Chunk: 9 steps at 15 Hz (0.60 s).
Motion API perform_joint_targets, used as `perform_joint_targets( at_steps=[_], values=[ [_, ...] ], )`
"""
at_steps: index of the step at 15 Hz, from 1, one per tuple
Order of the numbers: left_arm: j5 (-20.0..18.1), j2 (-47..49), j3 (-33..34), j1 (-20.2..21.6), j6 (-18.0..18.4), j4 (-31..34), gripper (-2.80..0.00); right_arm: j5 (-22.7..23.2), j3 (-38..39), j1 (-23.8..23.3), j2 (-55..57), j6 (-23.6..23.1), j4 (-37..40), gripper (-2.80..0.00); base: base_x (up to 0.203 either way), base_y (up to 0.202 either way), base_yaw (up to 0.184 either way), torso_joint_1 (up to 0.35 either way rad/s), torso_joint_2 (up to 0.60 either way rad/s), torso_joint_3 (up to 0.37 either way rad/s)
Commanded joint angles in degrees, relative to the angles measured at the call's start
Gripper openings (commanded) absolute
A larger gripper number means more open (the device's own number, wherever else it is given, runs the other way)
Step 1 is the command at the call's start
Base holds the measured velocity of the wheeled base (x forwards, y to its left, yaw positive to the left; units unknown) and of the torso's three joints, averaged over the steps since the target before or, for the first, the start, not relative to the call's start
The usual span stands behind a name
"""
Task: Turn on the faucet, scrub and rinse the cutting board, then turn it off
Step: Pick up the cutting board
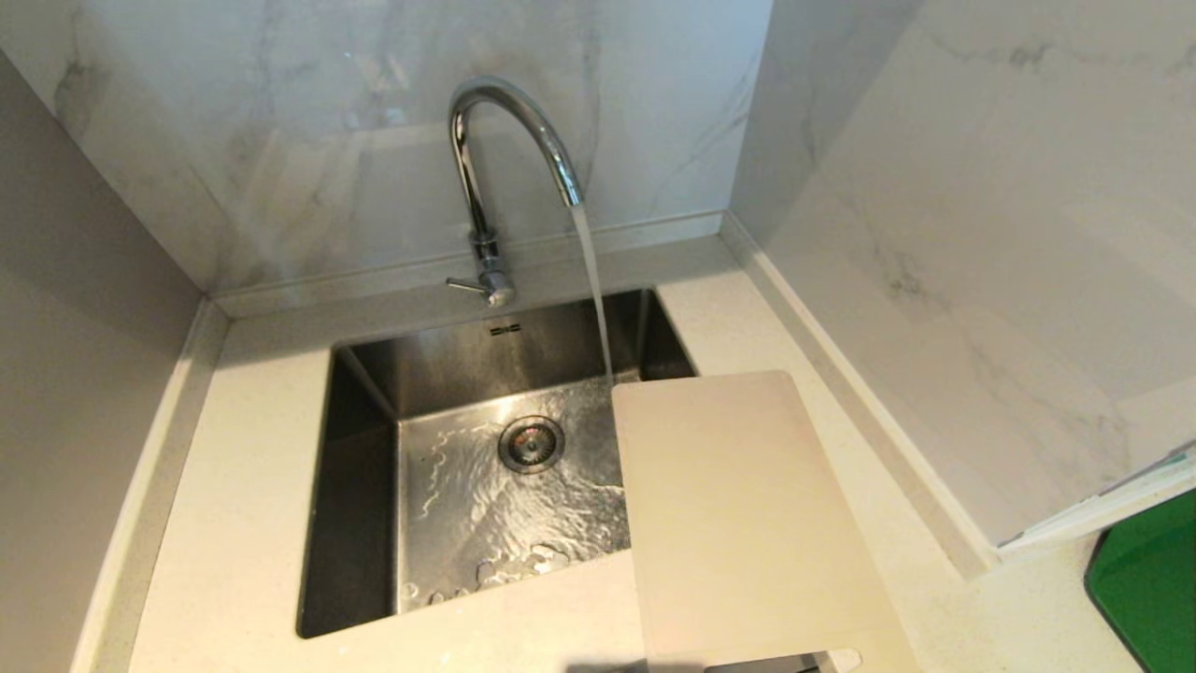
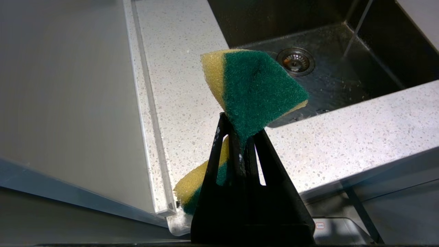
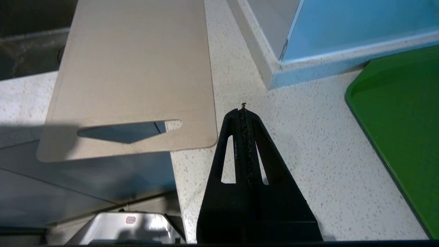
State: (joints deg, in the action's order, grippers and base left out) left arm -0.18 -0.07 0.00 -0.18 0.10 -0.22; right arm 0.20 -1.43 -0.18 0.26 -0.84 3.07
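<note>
The chrome gooseneck faucet [image 1: 505, 150] stands behind the sink [image 1: 364, 439], and a stream of water runs from its spout into the basin. The cream cutting board [image 1: 738, 514] lies flat across the sink's right rim and the counter, its slot handle [image 3: 127, 131] hanging past the counter's front edge. My left gripper [image 2: 240, 125] is shut on a green-and-yellow sponge [image 2: 255, 85], held well above the counter's near left part. My right gripper [image 3: 243, 111] is shut with nothing in it, just right of the board's handle end. Neither arm shows in the head view.
A green tray [image 1: 1149, 589] sits on the counter at the far right, beside a marble wall corner [image 1: 981, 561]. Marble walls close in the back and right, and a grey panel [image 1: 84, 374] the left. The speckled counter [image 1: 243, 523] runs around the sink.
</note>
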Motion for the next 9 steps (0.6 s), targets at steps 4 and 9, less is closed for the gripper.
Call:
perform_joint_targets(
  at_steps=[4, 9],
  values=[
    [0.01, -0.01, 0.09, 0.01, -0.01, -0.04, -2.8, 3.78, -15.3, 0.02, 7.52, -0.25, 9.96, -2.8, 0.0, 0.0, 0.0, 0.0, 0.0, 0.0],
    [0.01, -0.01, 0.09, 0.01, -0.01, -0.04, -2.8, 7.73, -26.12, 0.08, 20.96, 0.02, 13.76, -2.8, 0.0, 0.0, 0.0, 0.0, 0.0, 0.0]
  ],
)
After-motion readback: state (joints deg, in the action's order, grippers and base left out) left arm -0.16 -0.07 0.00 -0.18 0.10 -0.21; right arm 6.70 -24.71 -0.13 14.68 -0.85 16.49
